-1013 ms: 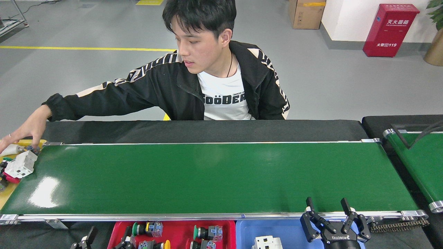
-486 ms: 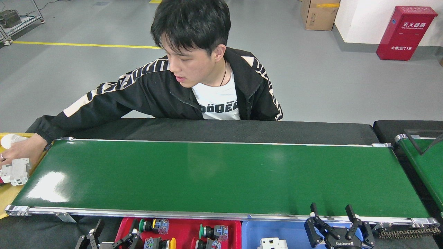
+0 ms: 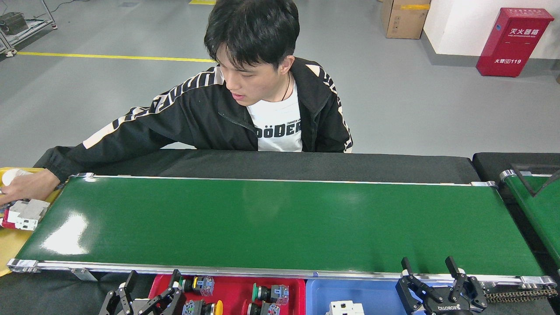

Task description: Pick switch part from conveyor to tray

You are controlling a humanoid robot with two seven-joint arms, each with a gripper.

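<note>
Both grippers are cut off at the bottom edge: the right gripper (image 3: 433,273) spread wide and empty over the blue tray (image 3: 376,295), the left gripper (image 3: 151,284) open beside the red tray (image 3: 232,286); the conveyor (image 3: 280,223) is bare, with a white switch part (image 3: 26,214) under a person's hand (image 3: 26,188)

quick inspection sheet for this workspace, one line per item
surface: conveyor belt is bare and glossy; no part on it.
job's things: red tray holds push-button switch parts; blue tray holds a white part. More parts lie on the yellow surface off the belt's left end.
clutter: nothing seen on the belt.
grippers: left gripper open at the red tray's far-left corner; right gripper open at the near rail, empty.
cables: a thin dark cable on the floor at the far left; a drive chain shows at the near right corner.
surroundings: a person reaches a hand to the parts at left; second belt, cardboard box, red cabinet.
</note>
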